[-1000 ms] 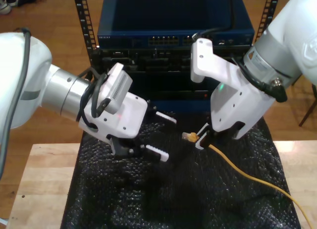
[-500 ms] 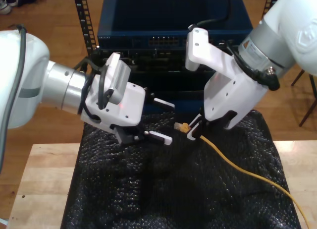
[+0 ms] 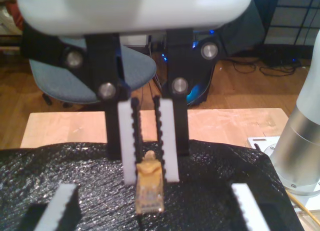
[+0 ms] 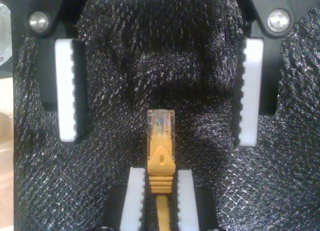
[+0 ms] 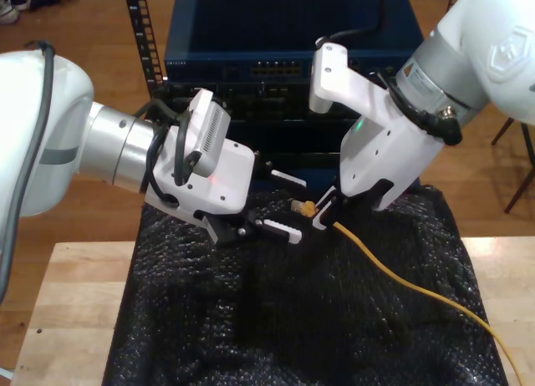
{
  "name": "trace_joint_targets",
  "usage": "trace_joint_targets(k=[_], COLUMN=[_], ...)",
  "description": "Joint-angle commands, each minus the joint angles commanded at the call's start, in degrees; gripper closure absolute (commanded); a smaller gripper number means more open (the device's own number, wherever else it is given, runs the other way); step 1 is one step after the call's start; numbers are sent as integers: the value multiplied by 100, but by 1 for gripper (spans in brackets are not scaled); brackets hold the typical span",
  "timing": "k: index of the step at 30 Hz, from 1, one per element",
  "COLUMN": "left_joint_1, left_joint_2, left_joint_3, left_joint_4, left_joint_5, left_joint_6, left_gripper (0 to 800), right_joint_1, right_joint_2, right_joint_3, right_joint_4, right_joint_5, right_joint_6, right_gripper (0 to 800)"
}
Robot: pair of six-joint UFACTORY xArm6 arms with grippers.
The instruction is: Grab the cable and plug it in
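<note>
The yellow-orange cable [image 5: 401, 269] runs from the exterior view's lower right up across the black mat to my second gripper [image 5: 323, 214]. That gripper [image 4: 160, 172] is shut on the boot just behind the clear plug [image 4: 160, 120]. The plug [image 5: 301, 207] sticks out toward my first gripper [image 5: 291, 205], which faces it from the exterior view's left. My first gripper [image 3: 153, 187] is open. The plug [image 3: 149, 193] sits in the gap between its wide-spread fingers [image 4: 67, 91] and touches neither of them.
A blue network switch [image 5: 284, 35] with a row of ports [image 5: 276, 68] sits in the rack behind both grippers. Black bubble matting [image 5: 292, 327] covers the wooden table [image 5: 67, 319]. A blue chair [image 3: 75, 76] lies beyond the table, and an arm's grey base [image 3: 300, 141] stands on the table.
My second gripper has carried the plug up and toward the exterior view's left. My first gripper has risen and moved toward it, so the plug now sits between its open fingers.
</note>
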Motion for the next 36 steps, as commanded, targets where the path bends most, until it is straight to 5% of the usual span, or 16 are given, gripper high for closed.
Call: trace_joint_targets(k=[8, 15, 29, 36], left_joint_1=[9, 9, 26, 26], left_joint_2=[0, -9, -9, -9], left_joint_3=[44, 62, 70, 70], left_joint_4=[-9, -9, -53, -97], left_joint_5=[18, 44, 18, 18], left_joint_6=[0, -18, -44, -35], left_gripper=[344, 376, 593, 616], right_joint_1=[-9, -9, -9, -9], right_joint_2=[9, 9, 9, 9], right_joint_3=[18, 44, 79, 70], right_joint_4=[-9, -9, 0, 0], right_joint_5=[0, -97, -202, -202], right_joint_6=[-9, -18, 0, 0], right_gripper=[793, 793, 793, 793])
